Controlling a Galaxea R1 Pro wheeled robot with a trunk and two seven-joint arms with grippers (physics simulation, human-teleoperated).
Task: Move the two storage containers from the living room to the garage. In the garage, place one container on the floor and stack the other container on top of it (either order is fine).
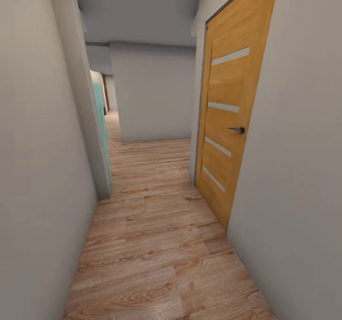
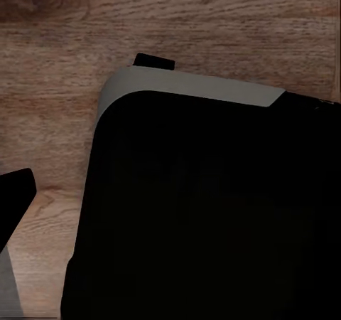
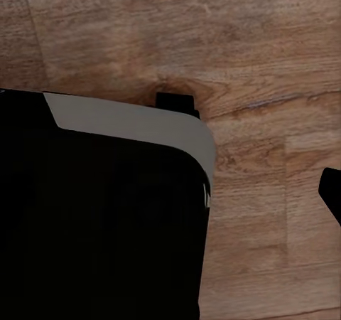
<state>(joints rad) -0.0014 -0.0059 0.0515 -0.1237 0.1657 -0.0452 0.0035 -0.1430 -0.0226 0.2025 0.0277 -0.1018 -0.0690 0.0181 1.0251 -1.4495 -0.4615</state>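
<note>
I am in a narrow hallway with a light wood plank floor (image 1: 152,244). The two storage containers are out of view. In the left wrist view the robot's black base with a grey rim (image 2: 213,213) sits over the planks, and a dark finger (image 2: 15,195) pokes in at the frame's edge. The right wrist view has the same base (image 3: 92,220) and a dark fingertip (image 3: 331,192) at its edge. Nothing shows between the fingers, and I cannot tell whether either gripper is open or shut.
An orange wooden door (image 1: 232,120) with a dark handle (image 1: 237,130) stands shut on the right. Grey walls run close on both sides. A grey wall (image 1: 154,92) blocks the way ahead, and the corridor continues to its left past a teal panel (image 1: 100,116).
</note>
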